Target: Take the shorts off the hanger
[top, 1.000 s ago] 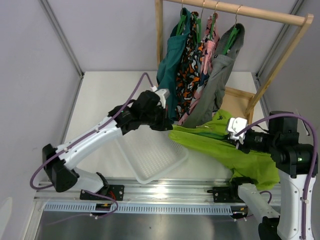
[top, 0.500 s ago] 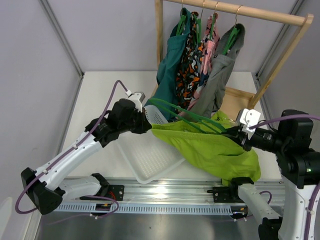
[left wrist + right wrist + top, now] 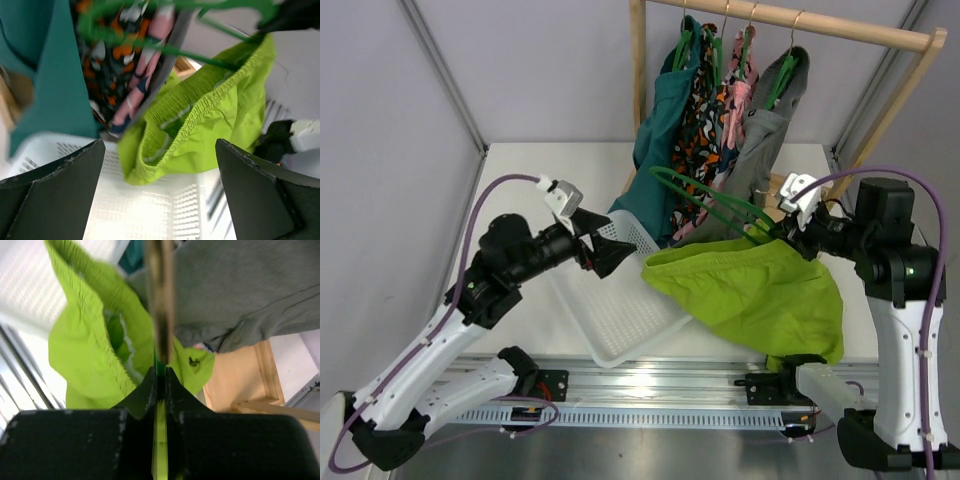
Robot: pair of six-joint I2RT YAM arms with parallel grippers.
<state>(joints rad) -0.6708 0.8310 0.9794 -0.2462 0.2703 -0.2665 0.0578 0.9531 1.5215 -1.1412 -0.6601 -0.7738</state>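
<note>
The lime green shorts [image 3: 750, 300] sag from the right end of a green hanger [image 3: 662, 172], whose left end pokes out bare. My right gripper [image 3: 785, 228] is shut on the hanger near its hook; in the right wrist view the jaws [image 3: 160, 377] pinch the green strip, with the shorts [image 3: 90, 355] to the left below. My left gripper [image 3: 610, 248] stands open just left of the shorts, holding nothing. In the left wrist view the shorts' waistband [image 3: 200, 125] gapes between the wide-apart fingers [image 3: 50, 190], under the hanger [image 3: 200, 56].
A white mesh basket [image 3: 620, 320] sits under the left gripper and the shorts' left edge. Behind, a wooden rack [image 3: 790, 18] carries teal, patterned and grey garments [image 3: 760, 150]. Its wooden base [image 3: 800, 205] lies by the right arm.
The left gripper, earlier shut on the shorts' waistband and pulling it left, has opened and let go. The shorts have dropped back right. The right gripper has raised the hanger.
</note>
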